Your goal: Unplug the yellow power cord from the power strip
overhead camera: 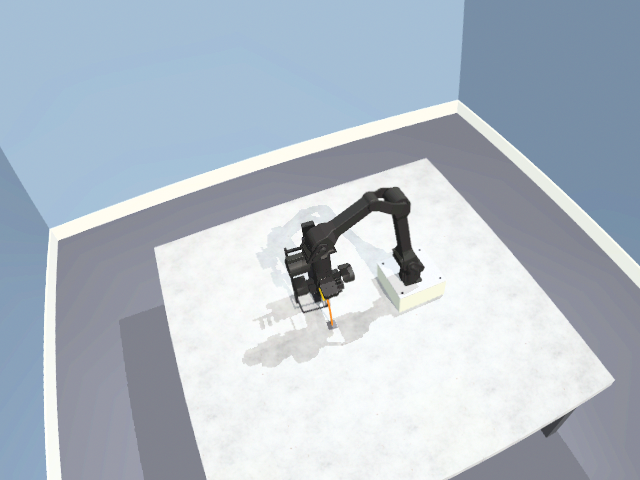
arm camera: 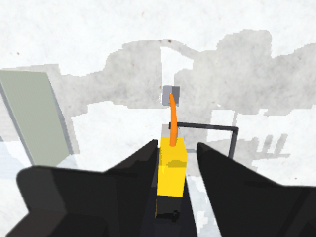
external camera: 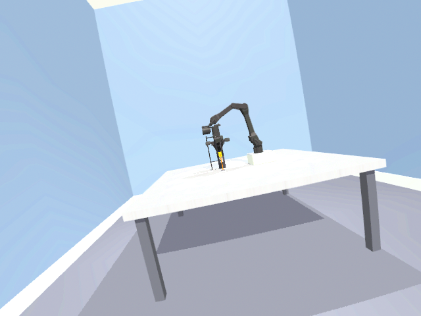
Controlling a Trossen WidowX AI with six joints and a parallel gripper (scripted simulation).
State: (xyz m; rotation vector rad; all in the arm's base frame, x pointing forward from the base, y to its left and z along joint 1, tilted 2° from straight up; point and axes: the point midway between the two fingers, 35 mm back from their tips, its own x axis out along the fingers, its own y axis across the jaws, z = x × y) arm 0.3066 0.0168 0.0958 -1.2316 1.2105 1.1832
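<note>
The black power strip (external camera: 222, 164) (arm camera: 168, 228) stands upright on the table, mostly hidden behind the arm in the top view. The yellow plug (overhead camera: 322, 295) (external camera: 220, 155) (arm camera: 171, 173) is at the strip's face; its seating is hidden. Its orange-looking cord (overhead camera: 330, 313) (arm camera: 173, 118) runs down to a small grey block (overhead camera: 331, 324) (arm camera: 170, 96) on the table. My gripper (external camera: 218, 147) (arm camera: 177, 145) is partly open, pointing down above the plug. In the wrist view its fingers lie either side of the plug, with a visible gap on the right; I see no grip.
A thin black wire frame (overhead camera: 313, 310) (arm camera: 204, 126) stands close beside the strip. The arm's pale base box (overhead camera: 421, 295) (external camera: 254, 158) (arm camera: 35, 114) sits to the right in the top and exterior views. The white table (overhead camera: 413, 387) (external camera: 272, 176) carries them all.
</note>
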